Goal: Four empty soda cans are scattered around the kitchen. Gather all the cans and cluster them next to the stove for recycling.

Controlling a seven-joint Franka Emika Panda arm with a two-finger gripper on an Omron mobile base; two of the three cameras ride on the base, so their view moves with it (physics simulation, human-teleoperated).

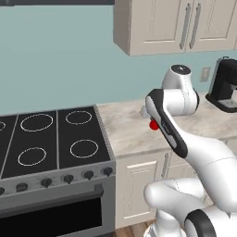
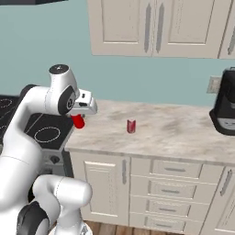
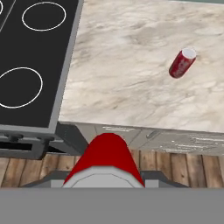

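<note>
Second red can (image 2: 131,126) beyond arm

Stove (image 1: 55,139) left of the worktop (image 2: 174,133), one soda can (image 2: 131,126) upright on the worktop, another can (image 2: 79,121) in the hand (image 2: 81,118) above the worktop's stove-side edge, coffee machine (image 2: 226,110) far right.

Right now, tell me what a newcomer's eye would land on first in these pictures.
First the white arm, with its gripper shut on a red soda can held above the counter's edge next to the stove. Next, a second red can standing upright on the beige marbled counter, off to the right of the held one. A black coffee machine stands at the far right by the teal wall.
</note>
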